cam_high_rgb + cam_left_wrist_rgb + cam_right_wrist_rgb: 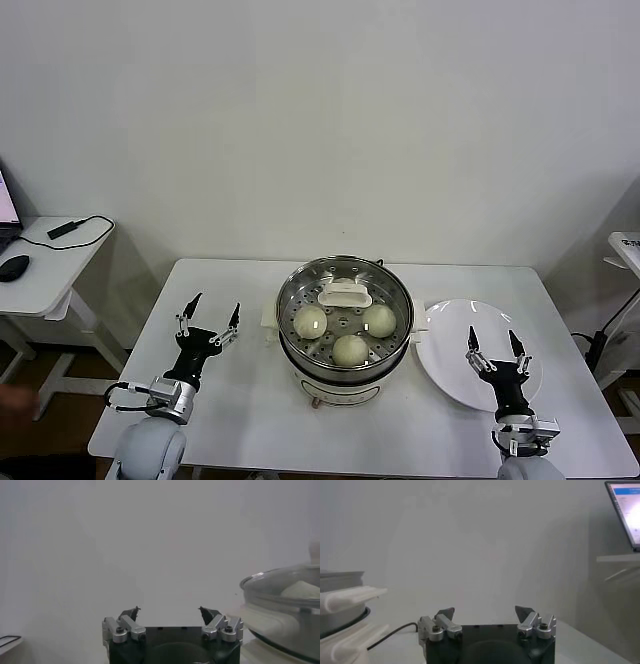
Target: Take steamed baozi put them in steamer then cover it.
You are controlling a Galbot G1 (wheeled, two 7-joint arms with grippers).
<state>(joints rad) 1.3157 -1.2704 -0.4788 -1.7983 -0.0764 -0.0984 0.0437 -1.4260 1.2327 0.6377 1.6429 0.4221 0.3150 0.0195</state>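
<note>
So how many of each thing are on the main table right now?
Steamed baozi: 3, in the steamer at
Steamer: 1
Glass lid: 1, on the steamer
White plate: 1
Total: 6

Three steamed baozi point(311, 321) point(379, 320) point(350, 349) sit in one steamer point(344, 357), covered by one glass lid point(345, 293). One white plate point(455, 370) lies to its right on one tabletop point(240, 400). Two claws, left claw point(209, 315) and right claw point(494, 342), sit nearest.
</note>
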